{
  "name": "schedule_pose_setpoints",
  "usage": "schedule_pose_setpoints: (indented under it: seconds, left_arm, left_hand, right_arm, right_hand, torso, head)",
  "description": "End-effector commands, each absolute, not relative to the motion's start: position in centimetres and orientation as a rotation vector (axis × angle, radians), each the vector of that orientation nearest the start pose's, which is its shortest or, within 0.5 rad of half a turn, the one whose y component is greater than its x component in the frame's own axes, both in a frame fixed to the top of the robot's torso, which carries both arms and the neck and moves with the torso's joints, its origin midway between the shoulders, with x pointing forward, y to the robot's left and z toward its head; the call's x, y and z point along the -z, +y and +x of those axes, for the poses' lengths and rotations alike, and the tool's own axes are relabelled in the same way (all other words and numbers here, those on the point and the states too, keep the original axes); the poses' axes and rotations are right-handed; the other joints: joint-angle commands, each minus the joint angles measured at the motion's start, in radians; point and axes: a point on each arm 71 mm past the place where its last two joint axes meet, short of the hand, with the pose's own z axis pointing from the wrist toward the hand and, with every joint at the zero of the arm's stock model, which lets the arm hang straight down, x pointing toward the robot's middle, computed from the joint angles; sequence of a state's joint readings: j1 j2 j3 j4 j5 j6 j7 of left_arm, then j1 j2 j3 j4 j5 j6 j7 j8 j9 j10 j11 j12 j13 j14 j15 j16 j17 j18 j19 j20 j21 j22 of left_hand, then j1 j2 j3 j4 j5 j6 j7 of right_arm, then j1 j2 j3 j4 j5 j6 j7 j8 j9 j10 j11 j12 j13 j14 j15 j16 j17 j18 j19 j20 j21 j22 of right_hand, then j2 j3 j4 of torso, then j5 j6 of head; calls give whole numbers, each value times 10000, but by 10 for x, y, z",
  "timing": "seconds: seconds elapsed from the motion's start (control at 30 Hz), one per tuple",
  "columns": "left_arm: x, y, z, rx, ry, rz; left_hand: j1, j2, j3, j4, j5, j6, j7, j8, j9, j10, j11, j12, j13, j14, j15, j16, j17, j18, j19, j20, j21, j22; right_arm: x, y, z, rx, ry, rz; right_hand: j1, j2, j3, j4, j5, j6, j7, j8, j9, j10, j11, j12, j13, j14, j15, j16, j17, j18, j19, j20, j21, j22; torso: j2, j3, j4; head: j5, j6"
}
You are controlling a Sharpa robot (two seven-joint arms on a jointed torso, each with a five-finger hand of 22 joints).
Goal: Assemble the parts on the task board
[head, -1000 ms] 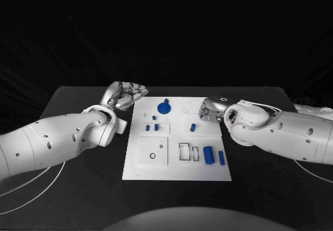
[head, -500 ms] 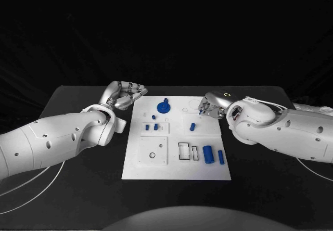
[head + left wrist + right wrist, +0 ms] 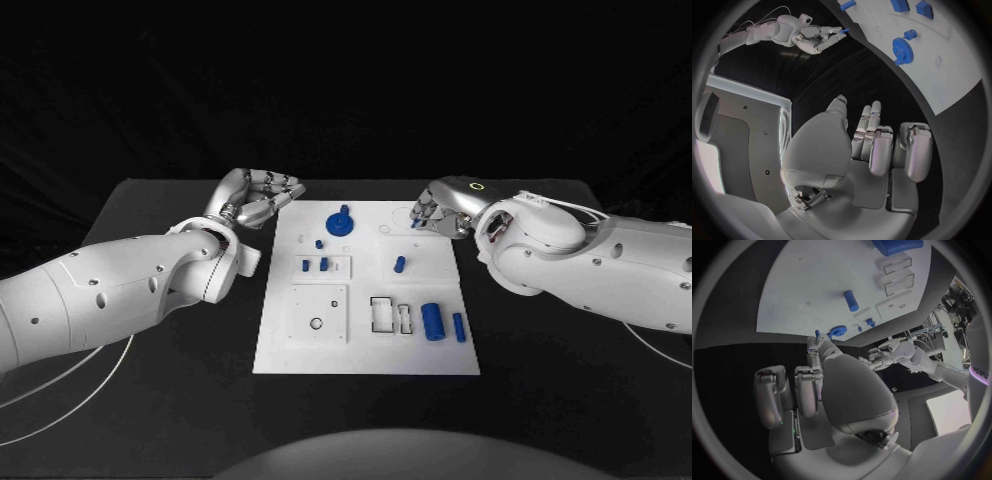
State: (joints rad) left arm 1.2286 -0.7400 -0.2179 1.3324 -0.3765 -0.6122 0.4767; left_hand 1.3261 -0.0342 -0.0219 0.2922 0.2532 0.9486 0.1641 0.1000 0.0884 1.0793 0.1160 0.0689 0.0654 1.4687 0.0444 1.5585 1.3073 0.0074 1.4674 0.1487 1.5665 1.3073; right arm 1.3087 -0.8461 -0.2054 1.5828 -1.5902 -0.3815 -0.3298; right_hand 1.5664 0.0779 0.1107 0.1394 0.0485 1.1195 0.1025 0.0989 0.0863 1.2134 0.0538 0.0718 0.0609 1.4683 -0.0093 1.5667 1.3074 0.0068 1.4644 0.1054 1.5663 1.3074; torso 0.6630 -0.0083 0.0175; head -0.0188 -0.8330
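Head view: my right hand [image 3: 437,213] pinches a small blue peg [image 3: 844,31] above the task board's [image 3: 368,350] far right corner; my left hand [image 3: 260,198], curled and holding nothing, hovers over the counter [image 3: 159,220]. Gear [image 3: 340,222] seated; two cylinders [image 3: 444,324] lie loose, so I judge most assembly remains.

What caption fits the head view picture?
Right robot hand pinches a small blue part above the white task board.

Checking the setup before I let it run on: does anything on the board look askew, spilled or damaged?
Nothing stands out. The task board lies flat and square on the table, its blue parts, such as the gear, sit on it, none off its edge. The right hand pinches a small blue part above the board's far right corner.
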Motion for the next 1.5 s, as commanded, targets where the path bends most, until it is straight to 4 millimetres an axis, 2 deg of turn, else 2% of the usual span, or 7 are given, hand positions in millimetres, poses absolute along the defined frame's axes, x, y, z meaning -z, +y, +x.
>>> schedule_pose_setpoints:
  seconds: [0.03,0.27,0.4,0.7,1.03,1.13,1.5]
  left_arm:
    - [218,221,506,11342,13823,-6385]
    - [219,221,508,11321,13822,-6374]
    - [219,220,508,11336,13832,-6364]
    - [219,219,509,11348,13848,-6360]
    - [219,216,509,11410,13866,-6335]
    - [219,217,509,11402,13861,-6334]
    - [219,217,510,11400,13836,-6317]
  left_hand:
    - [34,94,-65,-8,36,65,9,-41,-3,-40,-45,-18,-5,914,-26,-73,2329,-45,950,-24,-59,2597]
    - [37,96,-67,-8,36,66,9,-41,-3,-39,-46,-18,-5,918,-26,-65,2341,-47,956,-24,-51,2600]
    - [38,98,-69,-8,36,67,8,-41,-3,-39,-46,-18,-5,916,-26,-69,2335,-45,951,-24,-57,2598]
    - [45,106,-73,-7,37,70,7,-42,-3,-37,-47,-17,-5,917,-27,-67,2338,-48,960,-25,-47,2601]
    - [49,111,-76,-7,37,73,6,-42,-2,-35,-47,-16,-5,913,-28,-73,2328,-42,942,-25,-68,2593]
    - [49,111,-76,-7,37,73,6,-42,-2,-35,-47,-16,-5,913,-28,-73,2328,-42,942,-25,-68,2593]
    - [58,124,-81,-7,38,77,5,-43,-2,-32,-49,-15,-4,909,-29,-81,2316,-41,938,-26,-74,2592]
  right_arm:
    - [177,-191,472,-4581,16145,-2285]
    - [167,-166,461,-5444,16028,-2781]
    - [166,-151,453,-5928,16130,-3122]
    - [165,-117,437,-6858,16214,-4004]
    - [181,-99,430,-7223,16699,-4461]
    - [187,-96,428,-7308,16846,-4550]
    - [203,-85,419,-7620,17263,-5046]
  right_hand:
    - [-41,-60,56,10,30,39,5,-9,79,36,33,-67,-9,1024,-34,41,2634,-68,1064,-69,45,2634]
    - [-27,-52,78,5,31,39,13,-14,79,37,38,-74,-9,1024,-23,41,2634,-68,1064,-64,45,2634]
    - [-16,-46,116,5,34,27,37,-33,76,28,59,-91,-10,1024,5,41,2634,-68,1064,-48,45,2634]
    - [-10,-48,153,5,36,8,63,-56,71,11,82,-103,-12,1024,40,41,2634,-68,1064,-27,45,2634]
    - [-9,-50,170,5,37,0,72,-66,70,0,92,-108,-12,1024,56,41,2634,-68,1064,-15,45,2634]
    - [-5,-47,195,6,38,-11,85,-80,67,-13,104,-111,-13,1024,76,41,2634,-68,1064,0,45,2634]
    - [11,-29,284,1,39,-37,127,-117,61,-45,143,-112,-12,1024,145,41,2634,-68,1064,53,45,2634]
  torso:
    - [6,0,8]
    - [10,0,1]
    - [5,-9,19]
    - [4,-17,5]
    - [6,-8,14]
    - [8,-6,-4]
    - [-2,-13,5]
  head:
    - [13,8]
    - [45,9]
    - [38,-15]
    - [91,-30]
    - [153,-30]
    - [188,-63]
    - [216,-164]
